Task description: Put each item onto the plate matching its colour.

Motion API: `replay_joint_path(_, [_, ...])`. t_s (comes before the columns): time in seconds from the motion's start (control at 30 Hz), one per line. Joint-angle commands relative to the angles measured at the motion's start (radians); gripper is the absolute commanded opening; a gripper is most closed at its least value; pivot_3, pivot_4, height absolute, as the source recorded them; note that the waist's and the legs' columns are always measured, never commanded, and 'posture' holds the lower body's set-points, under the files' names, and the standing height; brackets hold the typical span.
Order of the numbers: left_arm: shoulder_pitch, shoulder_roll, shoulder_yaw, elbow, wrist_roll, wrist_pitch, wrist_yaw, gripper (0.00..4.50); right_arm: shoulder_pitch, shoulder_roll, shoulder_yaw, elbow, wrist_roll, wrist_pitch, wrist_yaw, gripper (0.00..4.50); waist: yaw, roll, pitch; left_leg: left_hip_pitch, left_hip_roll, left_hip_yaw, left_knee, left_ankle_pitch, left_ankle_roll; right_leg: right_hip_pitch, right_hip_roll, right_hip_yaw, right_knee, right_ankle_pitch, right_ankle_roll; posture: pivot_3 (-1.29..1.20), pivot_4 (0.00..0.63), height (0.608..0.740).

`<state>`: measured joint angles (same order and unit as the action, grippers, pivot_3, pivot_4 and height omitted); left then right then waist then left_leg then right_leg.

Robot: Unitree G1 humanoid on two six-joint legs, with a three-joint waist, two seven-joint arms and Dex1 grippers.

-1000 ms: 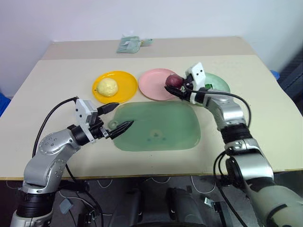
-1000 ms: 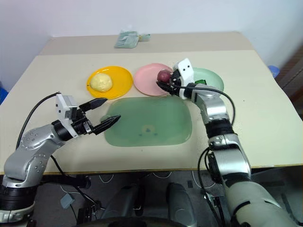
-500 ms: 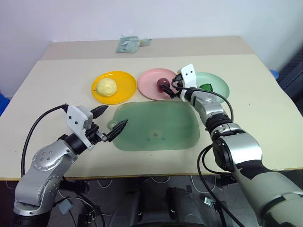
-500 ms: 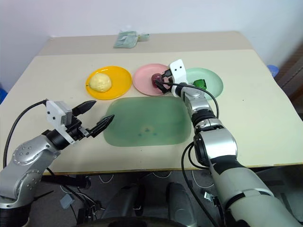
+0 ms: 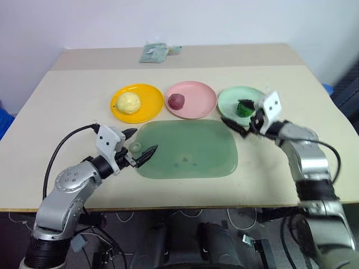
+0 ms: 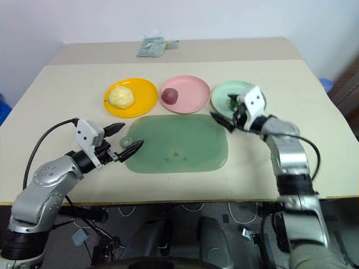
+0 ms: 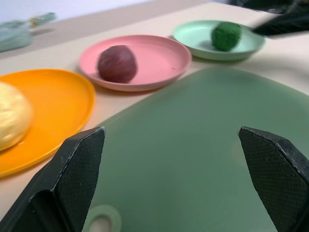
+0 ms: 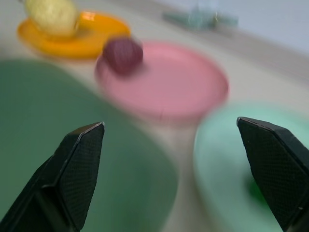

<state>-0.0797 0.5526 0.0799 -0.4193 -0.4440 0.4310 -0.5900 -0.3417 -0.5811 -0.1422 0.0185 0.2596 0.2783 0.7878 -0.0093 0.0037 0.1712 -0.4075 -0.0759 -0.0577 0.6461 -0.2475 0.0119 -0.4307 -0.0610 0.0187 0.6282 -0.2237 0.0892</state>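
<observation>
Maroon-pink lump [image 5: 176,101] alone on pink plate [image 5: 202,100]; both grippers' jaws spread wide, empty.

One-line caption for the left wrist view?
Open left pincer over mat; maroon lump on pink plate.

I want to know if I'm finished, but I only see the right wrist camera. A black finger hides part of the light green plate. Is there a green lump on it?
Observer: Yes. The dark green knobbly lump sits on the light mint green round plastic plate.
Operator: Where's my other arm?
Observer: The left gripper hovers at the near left edge of the flat dark green rounded mat. Its jaws are open and hold nothing.
</observation>
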Motion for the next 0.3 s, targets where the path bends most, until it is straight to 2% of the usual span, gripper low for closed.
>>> replay_joint_path(0.03, [-0.004, -0.009, 0.015, 0.017, 0.042, -0.073, 0.007, 4.50, 0.152, -0.061, -0.134, -0.201, 0.061, 0.055, -0.013, 4.49, 0.002, 0.000, 0.000, 0.000, 0.000, 0.000, 0.000, 0.000, 0.000, 0.000, 0.000, 0.000, 0.000, 0.000, 0.000, 0.00, 0.150, 0.740])
replay_joint_path(0.13, [0.028, -0.023, 0.030, 0.044, 0.069, -0.136, 0.008, 4.50, 0.292, -0.069, -0.220, -0.277, 0.079, 0.073, -0.051, 4.49, 0.000, 0.000, 0.000, 0.000, 0.000, 0.000, 0.000, 0.000, 0.000, 0.001, 0.000, 0.000, -0.001, 0.000, 0.000, 0.00, 0.150, 0.740])
replay_joint_path(0.3, [0.082, -0.041, 0.032, 0.071, 0.082, -0.207, -0.017, 4.50, 0.387, -0.042, -0.290, -0.266, 0.061, 0.033, -0.120, 4.49, 0.002, 0.000, 0.000, 0.001, 0.000, 0.000, 0.001, 0.000, 0.000, 0.001, 0.000, 0.000, -0.001, -0.002, -0.003, 0.00, 0.150, 0.740])
